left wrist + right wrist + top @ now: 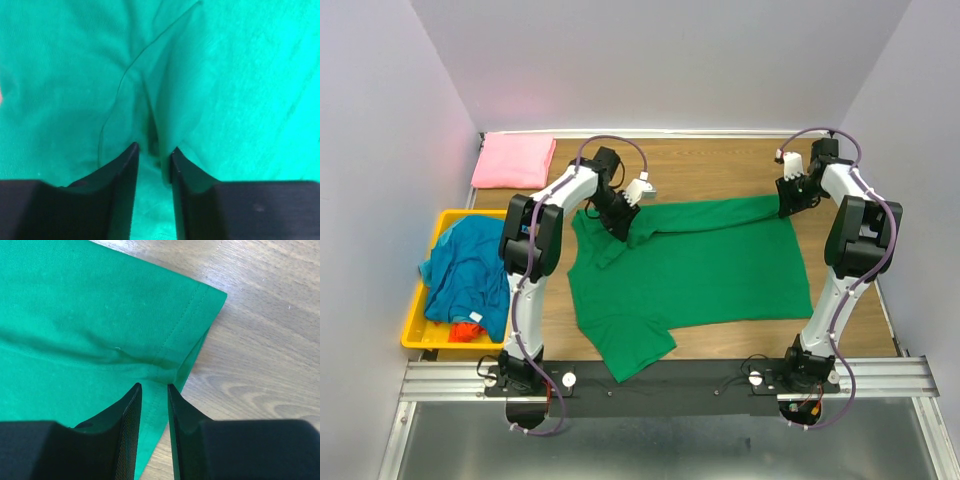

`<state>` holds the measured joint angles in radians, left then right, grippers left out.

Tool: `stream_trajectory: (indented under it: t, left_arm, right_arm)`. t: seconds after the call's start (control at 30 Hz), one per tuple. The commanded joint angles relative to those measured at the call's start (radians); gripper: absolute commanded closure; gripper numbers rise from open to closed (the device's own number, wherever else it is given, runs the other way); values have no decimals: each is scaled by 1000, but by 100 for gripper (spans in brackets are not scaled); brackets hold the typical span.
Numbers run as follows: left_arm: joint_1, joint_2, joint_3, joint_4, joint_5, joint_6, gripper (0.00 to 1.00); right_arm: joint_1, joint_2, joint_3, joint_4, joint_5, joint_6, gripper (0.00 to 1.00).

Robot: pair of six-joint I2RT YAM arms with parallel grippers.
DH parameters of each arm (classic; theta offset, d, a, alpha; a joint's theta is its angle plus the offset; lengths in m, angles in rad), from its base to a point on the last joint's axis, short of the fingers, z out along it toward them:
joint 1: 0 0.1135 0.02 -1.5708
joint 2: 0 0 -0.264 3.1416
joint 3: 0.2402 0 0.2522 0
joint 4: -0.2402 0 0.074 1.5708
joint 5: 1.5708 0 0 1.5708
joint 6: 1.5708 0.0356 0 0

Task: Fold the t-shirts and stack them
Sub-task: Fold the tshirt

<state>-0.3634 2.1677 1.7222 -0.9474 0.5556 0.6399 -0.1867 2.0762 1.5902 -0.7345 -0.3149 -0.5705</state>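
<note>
The bright green t-shirt (700,270) lies spread on the wooden table, with its far edge drawn up into a fold between my two grippers. My left gripper (620,225) is opening on a pinch of the green cloth near the collar end; the left wrist view shows its jaws (152,147) a little apart with cloth (240,75) between them. My right gripper (786,205) is part open at the hemmed corner at the far right; the right wrist view shows its jaws (152,386) apart over the hem (185,325). The pink t-shirt (513,160) lies folded at the far left.
A yellow bin (415,335) at the left edge holds the crumpled teal-blue t-shirt (470,265), with a bit of the orange-red one (468,330) under it. Walls close in the left, far and right sides. Bare wood (270,340) lies right of the green shirt.
</note>
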Motion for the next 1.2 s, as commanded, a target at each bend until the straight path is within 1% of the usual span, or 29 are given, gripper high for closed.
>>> stream_trajectory:
  t: [0.0,0.03,0.17,0.23,0.4,0.5,0.53,0.67,0.8,0.97,1.1,1.17]
  left_arm:
    - [30,-38,19,1,90,-26,57]
    - [34,-54,10,24,72,-42,55]
    - [38,-152,-16,132,15,-106,55]
    - [29,-207,-21,150,-11,-131,57]
    - [-49,-266,-67,118,-39,-123,59]
    - [-104,-292,-134,95,-45,-94,60]
    - [-139,-293,-168,93,-51,-88,61]
    - [-172,-249,-199,128,-72,-104,61]
    - [-166,-177,-138,159,-143,-123,61]
    - [-128,-54,6,131,-171,-108,60]
    - [-115,-14,37,125,-218,-95,57]
    - [-112,6,50,116,-217,-83,55]
  right_arm:
    - [3,-13,-7,0,20,-14,66]
    - [3,-19,-7,0,20,-15,66]
    - [3,-51,-10,0,13,-19,66]
    - [3,-70,-7,-5,10,-14,66]
    - [3,-94,2,-3,4,-8,67]
    - [3,-99,5,-5,-4,-8,68]
    - [3,-99,8,-6,-7,-5,68]
    - [3,-87,24,-8,-29,9,68]
    - [4,-62,42,-11,-30,21,68]
    - [4,-59,40,-16,-32,27,68]
    - [4,-65,31,-17,-23,24,68]
    - [4,-68,28,-17,-15,23,68]
